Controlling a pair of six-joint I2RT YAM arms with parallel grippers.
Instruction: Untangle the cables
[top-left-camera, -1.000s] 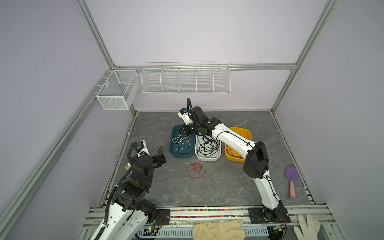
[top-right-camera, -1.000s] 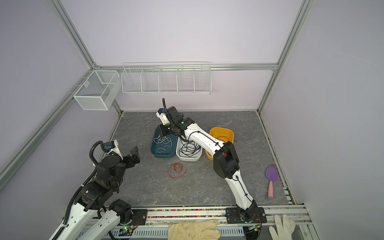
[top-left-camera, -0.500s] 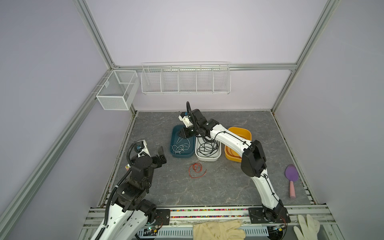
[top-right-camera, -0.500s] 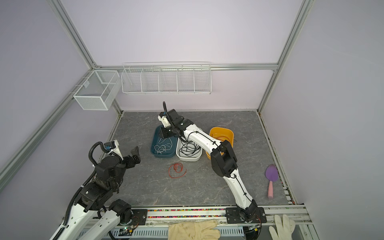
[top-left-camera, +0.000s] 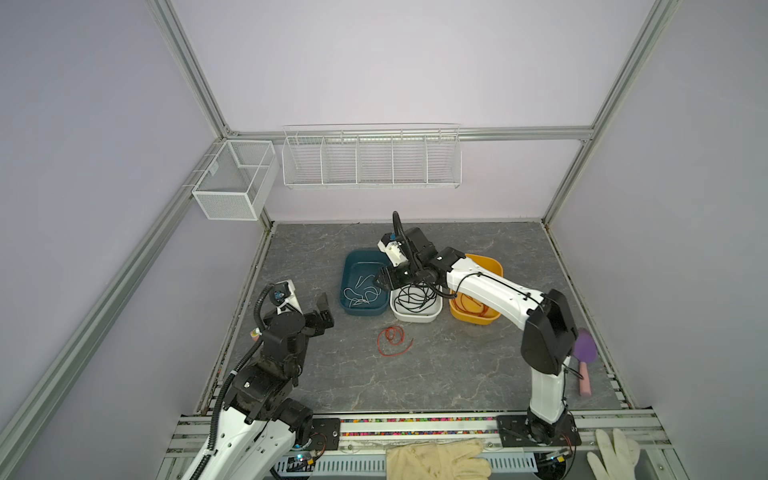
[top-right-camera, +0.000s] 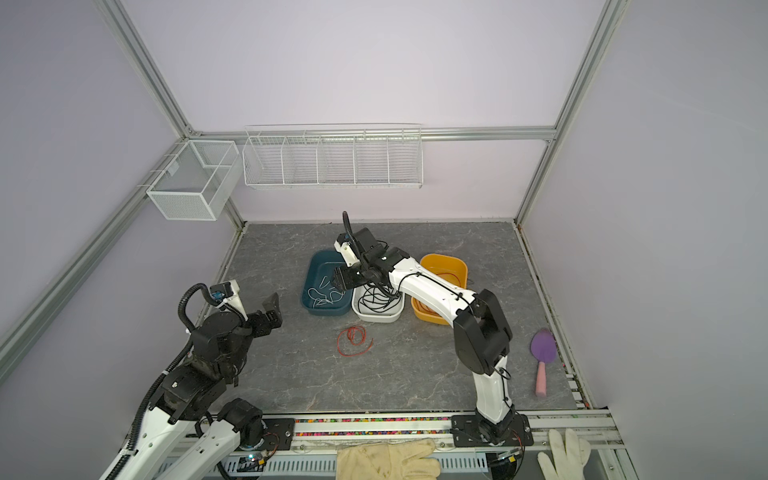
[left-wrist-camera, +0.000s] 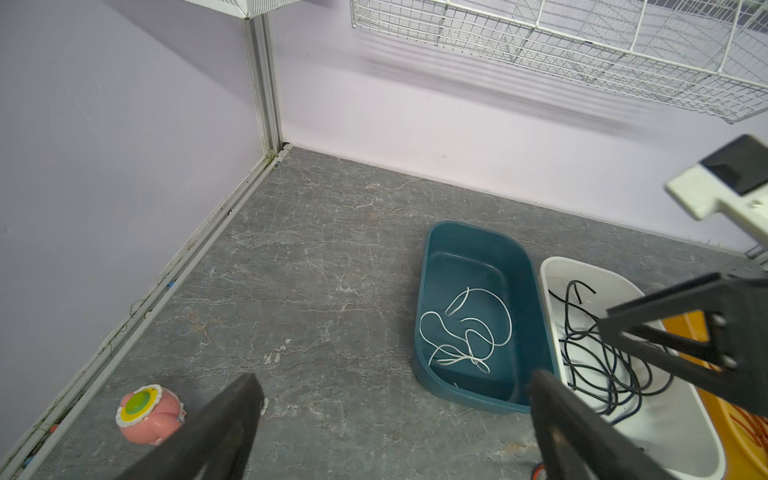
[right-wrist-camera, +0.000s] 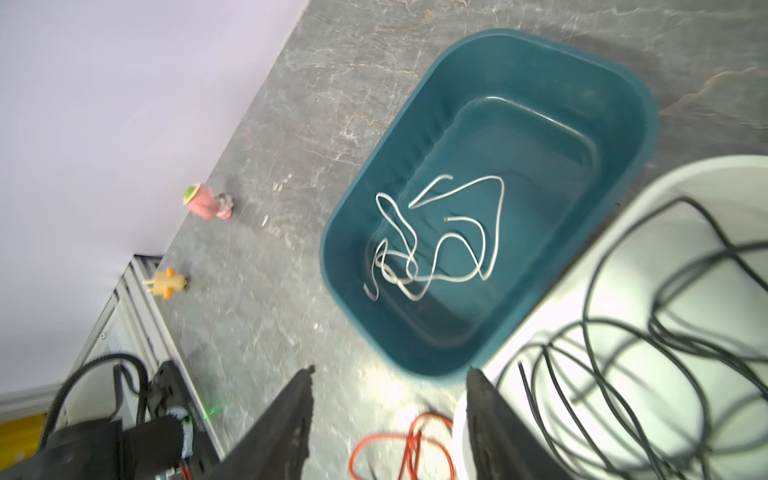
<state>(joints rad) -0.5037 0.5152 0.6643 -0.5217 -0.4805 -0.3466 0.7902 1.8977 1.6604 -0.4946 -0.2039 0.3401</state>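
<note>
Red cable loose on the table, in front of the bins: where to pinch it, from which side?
Likely best on the red cable: its bunched loops, the end towards the white bin. Several strands stack there, more to bite than the wide loop's single flat strand. Come straight down, jaws across the strands; it lies flat on the open table, no rim around it.

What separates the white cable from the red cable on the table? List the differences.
The white cable lies inside the blue tub; the red cable lies on the bare table, in no tub. The white cable sprawls in open loops; the red cable is bunched in a small coil with one wider loop. Both are thin, loose strands.
</note>
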